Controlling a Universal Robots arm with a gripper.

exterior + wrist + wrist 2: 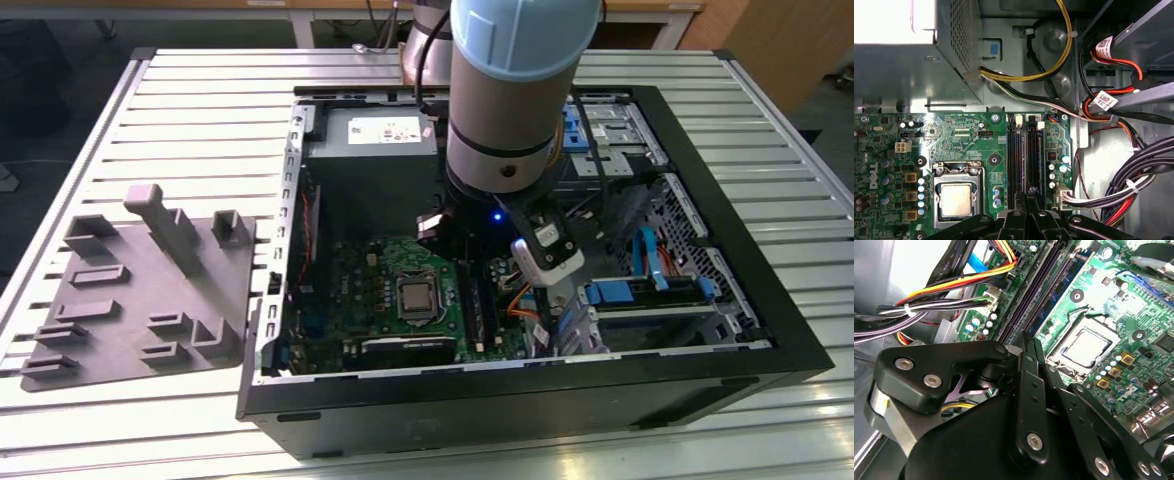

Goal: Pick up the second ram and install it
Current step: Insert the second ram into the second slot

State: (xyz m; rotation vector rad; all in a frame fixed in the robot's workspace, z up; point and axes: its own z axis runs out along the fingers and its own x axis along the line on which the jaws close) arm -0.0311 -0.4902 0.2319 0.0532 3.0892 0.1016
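Slatted metal table (200,100) carried the open computer case (747,250). Inside it, the hand (1026,196) hovered over the motherboard (961,137), clenched with nothing visibly between its fingertips; the second ram (1032,150) sat in its socket.

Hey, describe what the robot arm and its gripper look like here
The arm is a thick silver-grey cylinder with a pale blue cap and a black band, black cables running behind it. The gripper is matte black, with jointed linkage plates held by silver screws.

Matt grey plastic tray (140,300); ribbed metal table (200,110); glossy green motherboard (954,140).
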